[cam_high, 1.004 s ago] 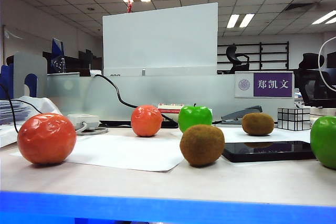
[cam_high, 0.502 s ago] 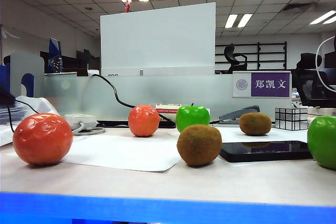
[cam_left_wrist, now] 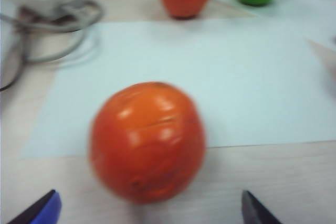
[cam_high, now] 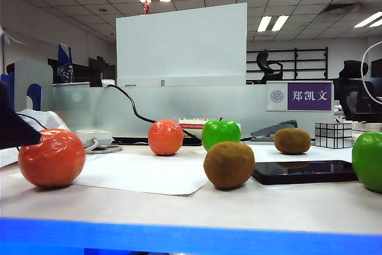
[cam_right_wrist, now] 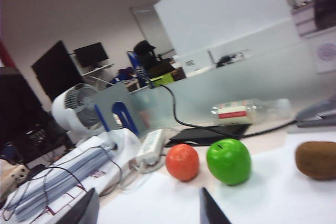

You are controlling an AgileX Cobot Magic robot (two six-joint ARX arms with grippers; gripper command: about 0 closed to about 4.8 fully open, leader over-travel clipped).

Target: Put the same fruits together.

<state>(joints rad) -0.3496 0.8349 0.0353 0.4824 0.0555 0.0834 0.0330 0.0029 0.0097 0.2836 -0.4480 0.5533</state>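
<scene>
Since the coming move turns on how the near orange-red fruit (cam_high: 52, 157) lies from my left gripper (cam_left_wrist: 152, 211), I start at the left of the table: in the left wrist view that fruit (cam_left_wrist: 147, 141) sits between the two fingertips, the blue one (cam_left_wrist: 41, 211) on one side and the dark one (cam_left_wrist: 255, 211) on the other, jaws spread wide and clear of its skin with nothing in them; it is round, so I see no long axis to line up with; it rests on the bare table just in front of the white paper sheet (cam_high: 143, 174); the left arm is plainly the nearer one, showing as a dark shape (cam_high: 15, 126) just beside the fruit in the exterior view; moving right, the second orange-red fruit (cam_high: 166, 137) stands further back, then a green apple (cam_high: 221, 134) just beside it, a kiwi (cam_high: 229, 164) in front, another kiwi (cam_high: 292, 140) behind the black phone (cam_high: 304, 171), and the second green apple (cam_high: 367, 160) at the far right edge; my right gripper (cam_right_wrist: 149, 208) hangs well back from the fruit with its jaws parted and empty, and does not show in the exterior view; the wrist view alone shows the fruit centred in the left jaws, while only the exterior view shows all six fruits
</scene>
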